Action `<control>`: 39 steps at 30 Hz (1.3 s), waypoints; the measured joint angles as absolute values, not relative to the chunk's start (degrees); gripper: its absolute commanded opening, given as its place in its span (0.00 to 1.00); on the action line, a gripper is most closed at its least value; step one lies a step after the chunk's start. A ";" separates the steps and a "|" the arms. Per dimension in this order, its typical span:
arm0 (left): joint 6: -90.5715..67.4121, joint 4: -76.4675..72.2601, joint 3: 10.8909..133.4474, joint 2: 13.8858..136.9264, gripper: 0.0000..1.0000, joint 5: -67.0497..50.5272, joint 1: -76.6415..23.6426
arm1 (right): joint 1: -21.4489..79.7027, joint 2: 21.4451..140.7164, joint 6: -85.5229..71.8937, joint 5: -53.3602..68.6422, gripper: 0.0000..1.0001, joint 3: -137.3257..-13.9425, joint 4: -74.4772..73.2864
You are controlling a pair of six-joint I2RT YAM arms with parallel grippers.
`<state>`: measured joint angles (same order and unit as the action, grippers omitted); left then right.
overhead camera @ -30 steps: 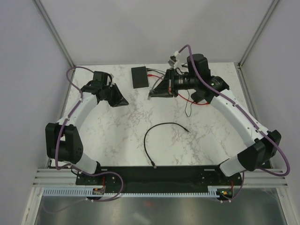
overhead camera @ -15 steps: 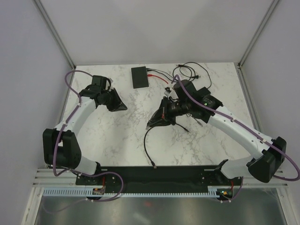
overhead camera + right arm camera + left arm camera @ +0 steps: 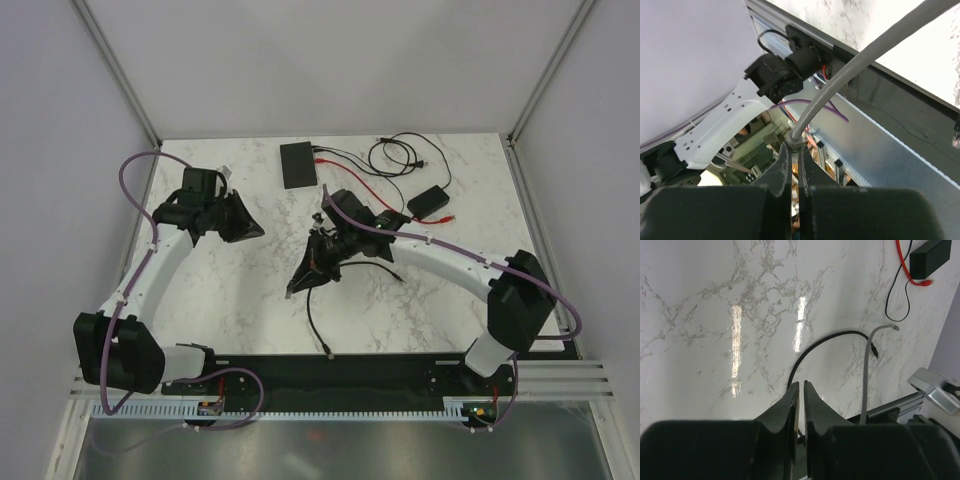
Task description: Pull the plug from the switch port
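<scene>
The switch is a flat black box at the back middle of the table, with a red and a thin black cable at its right edge. My right gripper is well in front of the switch and clear of it. In the right wrist view it is shut on the plug end of a grey cable that runs up and to the right. The grey cable also shows in the left wrist view, its other end lying free. My left gripper is shut and empty, left of the switch.
A loose black cable curves across the table's middle front. The black power adapter with thin black cords and a red cable lies at the back right. The black base rail runs along the near edge.
My right gripper swung from just right of the switch toward the near left, carrying the grey cable's plug away from it. My left arm drew back a little to the left.
</scene>
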<state>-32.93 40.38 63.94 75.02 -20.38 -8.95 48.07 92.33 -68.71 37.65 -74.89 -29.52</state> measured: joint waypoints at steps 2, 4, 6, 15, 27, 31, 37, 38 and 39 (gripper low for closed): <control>-32.64 40.51 63.92 74.39 0.15 -19.68 -8.95 | 49.21 94.59 -68.55 39.00 0.00 -74.76 -29.15; -32.38 40.64 63.92 74.32 0.15 -19.51 -8.95 | 50.59 97.21 -68.55 40.69 0.00 -74.74 -28.75; -32.10 40.73 63.88 74.37 0.15 -19.35 -8.95 | 51.81 99.68 -68.60 42.52 0.01 -74.65 -28.25; -31.62 40.75 63.88 74.67 0.15 -18.74 -8.95 | 53.19 106.06 -67.81 47.18 0.25 -74.37 -27.77; -30.59 40.84 63.90 76.27 0.16 -18.15 -8.73 | 51.92 106.32 -65.98 49.19 0.53 -74.22 -27.64; -30.41 41.08 64.51 77.80 0.16 -18.26 -8.71 | 48.05 104.88 -63.55 47.59 0.56 -74.59 -28.01; -30.37 40.60 66.63 80.88 0.17 -19.73 -8.69 | 38.70 103.20 -58.22 39.38 0.62 -80.79 -27.97; -30.37 40.36 66.92 81.28 0.17 -20.03 -8.69 | 37.65 103.22 -57.95 38.11 0.63 -81.91 -27.51; -30.37 40.10 67.24 81.71 0.17 -20.38 -8.69 | 36.23 103.20 -57.67 36.16 0.64 -83.29 -26.33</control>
<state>-30.37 40.10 67.24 81.71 -20.38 -8.69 36.23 103.20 -57.67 36.16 -83.29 -26.33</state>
